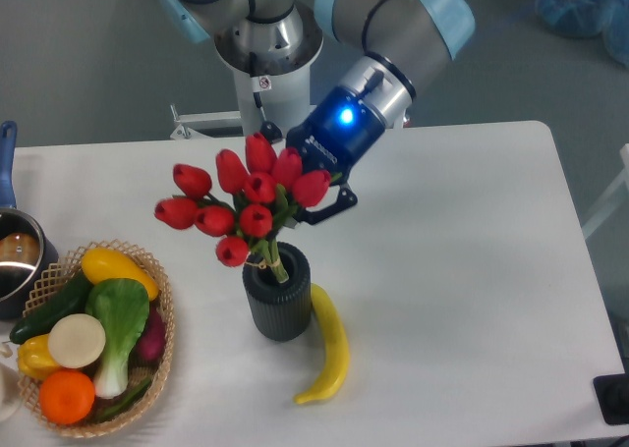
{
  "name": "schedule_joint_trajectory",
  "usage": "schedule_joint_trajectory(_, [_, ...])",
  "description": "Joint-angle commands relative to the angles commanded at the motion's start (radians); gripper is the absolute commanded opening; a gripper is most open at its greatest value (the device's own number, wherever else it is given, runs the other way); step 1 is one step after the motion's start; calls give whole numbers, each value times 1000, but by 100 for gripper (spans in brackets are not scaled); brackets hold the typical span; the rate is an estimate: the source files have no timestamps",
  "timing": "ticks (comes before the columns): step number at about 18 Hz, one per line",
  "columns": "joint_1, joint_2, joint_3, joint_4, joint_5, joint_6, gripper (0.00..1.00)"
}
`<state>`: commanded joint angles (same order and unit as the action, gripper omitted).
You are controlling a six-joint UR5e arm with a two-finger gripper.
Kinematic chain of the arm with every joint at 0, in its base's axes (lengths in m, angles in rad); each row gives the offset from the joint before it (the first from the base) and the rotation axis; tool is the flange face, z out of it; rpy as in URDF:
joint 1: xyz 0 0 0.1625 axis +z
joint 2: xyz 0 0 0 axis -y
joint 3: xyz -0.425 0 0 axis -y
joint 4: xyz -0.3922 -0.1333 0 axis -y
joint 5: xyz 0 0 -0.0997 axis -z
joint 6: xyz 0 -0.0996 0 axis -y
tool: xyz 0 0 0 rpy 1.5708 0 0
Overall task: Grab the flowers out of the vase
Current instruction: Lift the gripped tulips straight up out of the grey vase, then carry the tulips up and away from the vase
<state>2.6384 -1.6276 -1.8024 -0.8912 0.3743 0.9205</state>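
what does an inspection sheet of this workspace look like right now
surface: white table, no spills seen
job's things: bunch of red tulip buds with green stems, stem ends at the mouth of the dark ribbed cylinder vase
clutter: yellow banana touching the vase; wicker basket of vegetables; steel pot with blue handle
grippers: two-finger gripper behind the blooms, apparently shut on the bunch
cables: black cable beside the robot arm at the top left
surroundings: grey floor, blue bag top right, dark object at the right edge
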Motion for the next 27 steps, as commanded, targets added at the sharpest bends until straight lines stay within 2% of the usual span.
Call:
schedule_joint_trajectory(5, [3, 26, 18, 0, 0, -40, 45])
schedule_joint_trajectory(13, [44, 23, 130, 0, 9, -156, 45])
schedule_joint_trajectory(15, [54, 11, 170, 0, 15, -176, 45])
schedule_joint_trajectory(19, [129, -34, 176, 8, 32, -138, 45])
schedule_joint_trajectory(21, [178, -41, 178, 9, 79, -92, 45])
schedule_joint_trajectory(27, [268, -60, 172, 3, 331, 20, 45])
